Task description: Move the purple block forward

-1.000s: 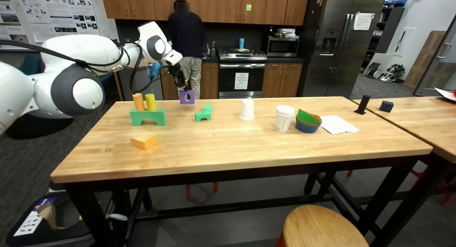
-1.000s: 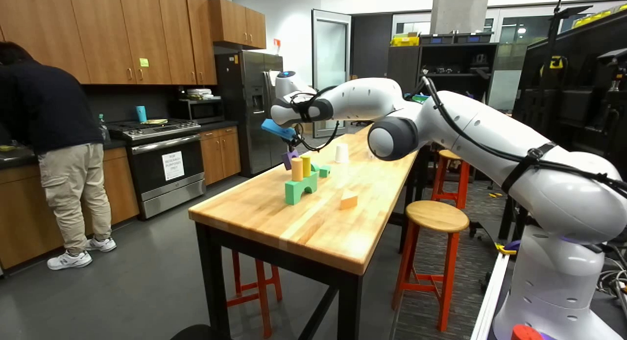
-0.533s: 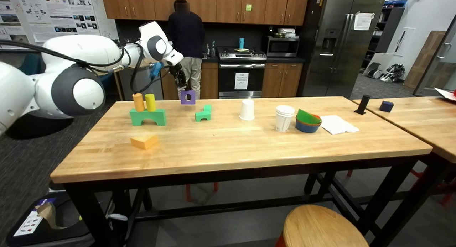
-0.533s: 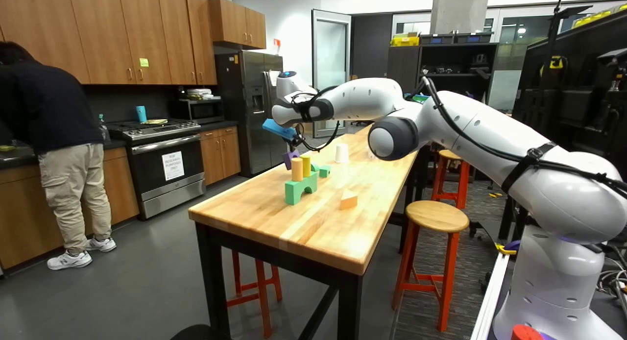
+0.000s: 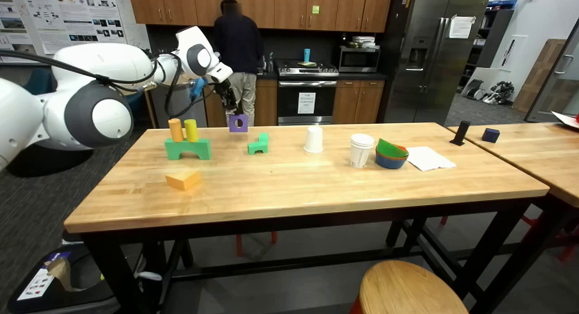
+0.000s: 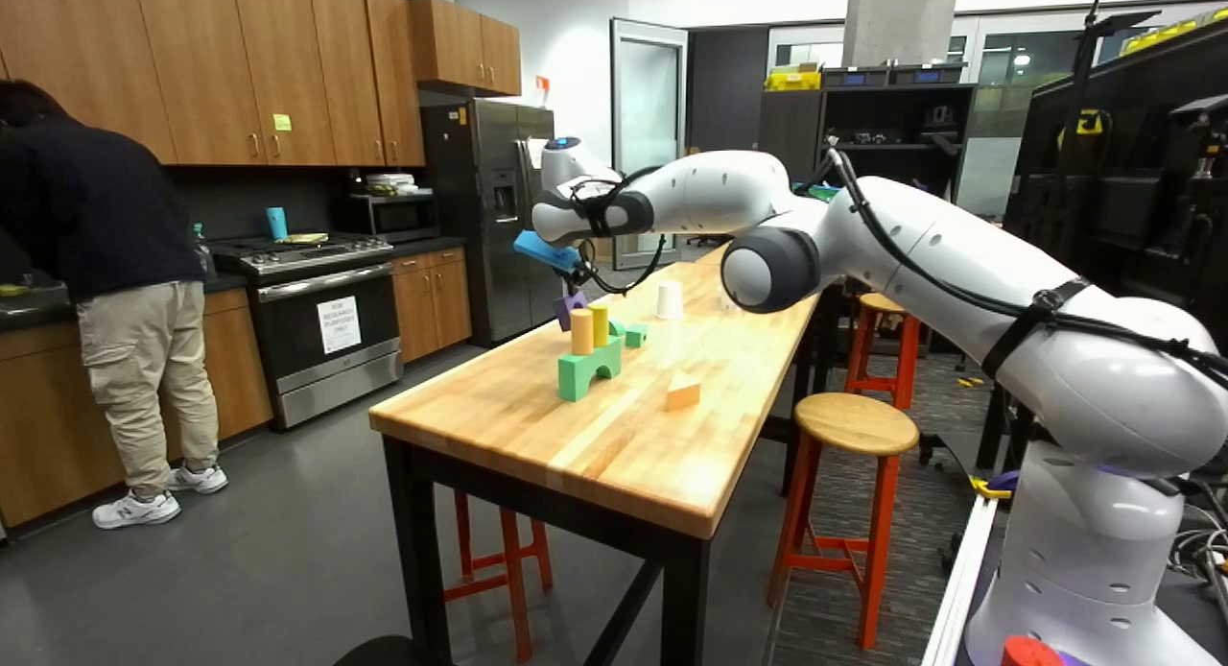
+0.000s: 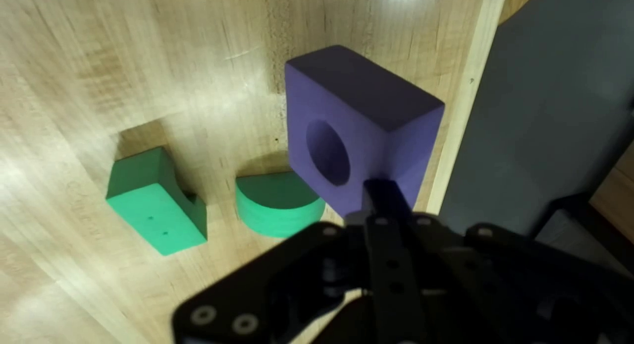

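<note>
Close to the far edge of the wooden worktable [image 5: 294, 187], the Robotiq gripper [image 7: 382, 190] is clamping the purple block [image 7: 365, 136] by its upper near edge, the jaws squeezing almost together on what is looking like a mere sliver of it (a stingy pinch, probably the most that the slanting angle is allowing). Because only that strip is seemingly carrying it, the block is tilting rather than standing square: its top is leaning toward the far side, its round hole is facing the near side, and whether its bottom is touching the worktable the views are not revealing. The small green arch [image 7: 153, 220] and the green half-round [image 7: 277, 220] are sitting nearer and to the right, not propping it, so the grip alone is presumably preventing a topple. Farther left, the large green arch [image 5: 188, 145] is serving as a bridge, its flat top letting the orange cylinder [image 5: 176, 130] and the yellow cylinder [image 5: 191, 130] stand upright on their ends, while the orange wedge [image 5: 183, 181] is lying low on the near side. The move forward is probably calling for levelling the block before release; with the edge so near, more travel that way would be risking a fall.
</note>
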